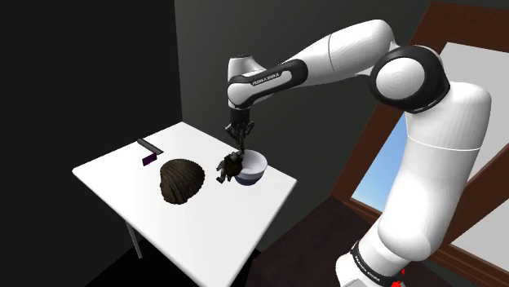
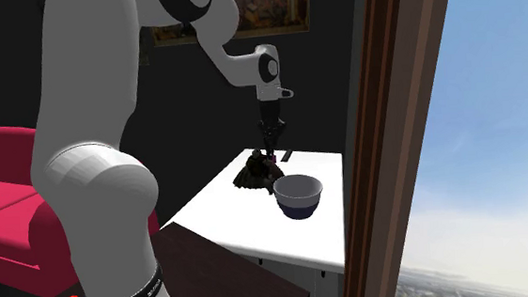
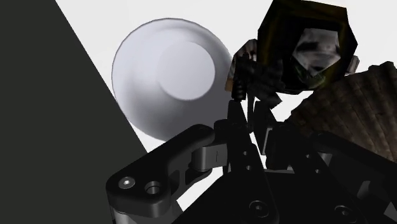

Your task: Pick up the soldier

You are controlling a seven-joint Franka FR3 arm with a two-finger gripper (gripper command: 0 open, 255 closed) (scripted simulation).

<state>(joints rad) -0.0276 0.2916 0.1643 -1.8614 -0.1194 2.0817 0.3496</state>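
Starting from the shoulder view's left, I see a dark strip [image 1: 149,146] and a small purple piece [image 1: 148,161] lying near the far side of the white table [image 1: 204,228], well apart from the work. Next comes a brown ribbed shell [image 1: 181,180]. Then there is the soldier [image 1: 229,167], a small dark figure that appears to stand on the table between the shell and a white bowl [image 1: 254,169], just beside the bowl's wall. The gripper [image 1: 238,147] hangs right over the soldier, low enough to be level with the figure's upper part. In the wrist view the soldier's helmeted head sits just beyond the claw's end, with the bowl off to one side and the shell to the other. The claw is black against a dark figure, so I cannot tell whether it is spread, pressed together or already pinching the soldier. I judge this to be the grasp step, with the lift not yet made. Next I want a firm hold on the figure's body confirmed, then a straight upward pull. The pull needs care because the bowl's rim and the shell crowd the soldier closely on both sides.
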